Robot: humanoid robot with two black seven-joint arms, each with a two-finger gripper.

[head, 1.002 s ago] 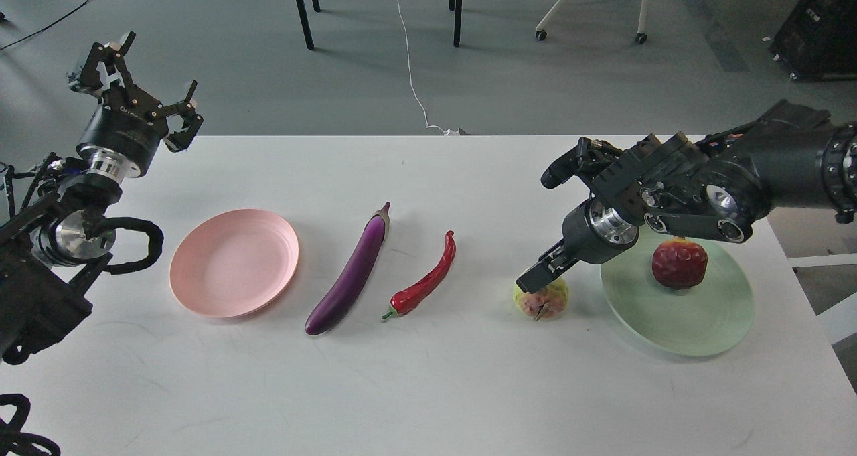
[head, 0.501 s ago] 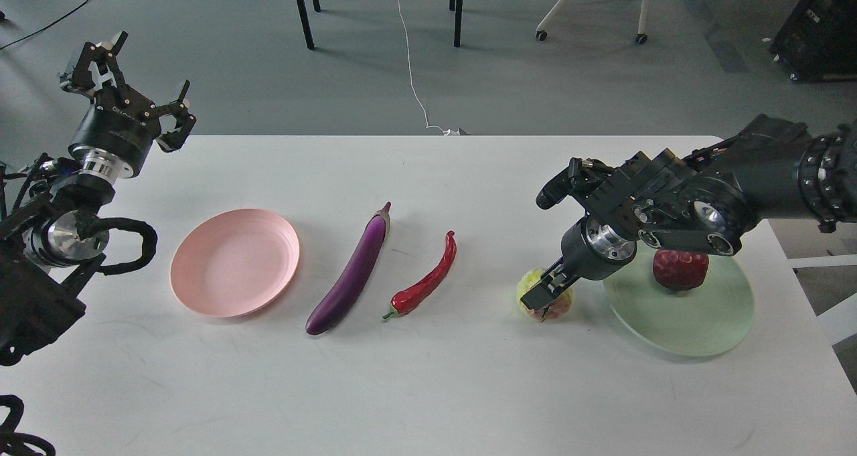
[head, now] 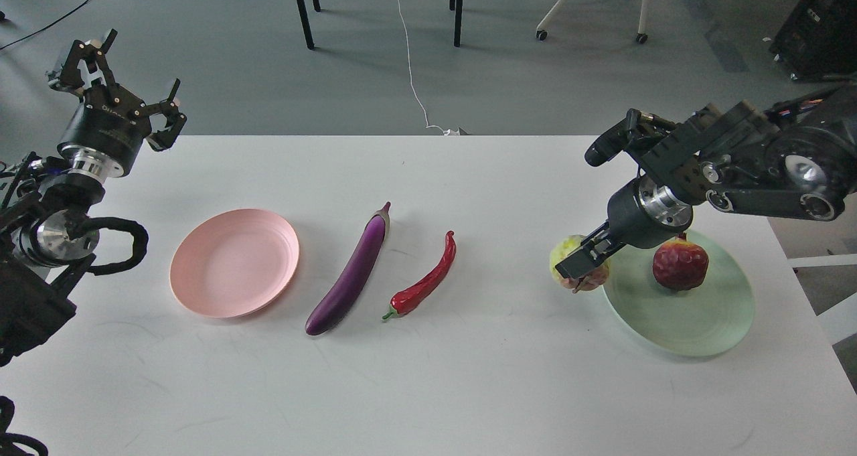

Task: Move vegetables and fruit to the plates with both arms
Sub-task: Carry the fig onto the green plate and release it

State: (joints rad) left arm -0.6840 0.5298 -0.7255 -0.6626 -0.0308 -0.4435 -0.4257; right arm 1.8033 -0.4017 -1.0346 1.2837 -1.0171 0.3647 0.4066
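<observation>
My right claw (head: 581, 268) is clamped on the bumpy fruit (head: 571, 263), held at the green plate's (head: 696, 335) left rim. The plate lies to the claw's right, with the pomegranate (head: 680, 264) already on it, so the bare near side is the spot. My left claw (head: 110, 74), spread apart and raised, is nearer the pink plate.

White table (head: 469, 389), grey floor (head: 535, 88), white cable (head: 410, 61), chair legs (head: 589, 7)

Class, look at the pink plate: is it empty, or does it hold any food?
Empty. The pink plate shows only its bare surface; the eggplant and chili pepper lie on the table beside it.
</observation>
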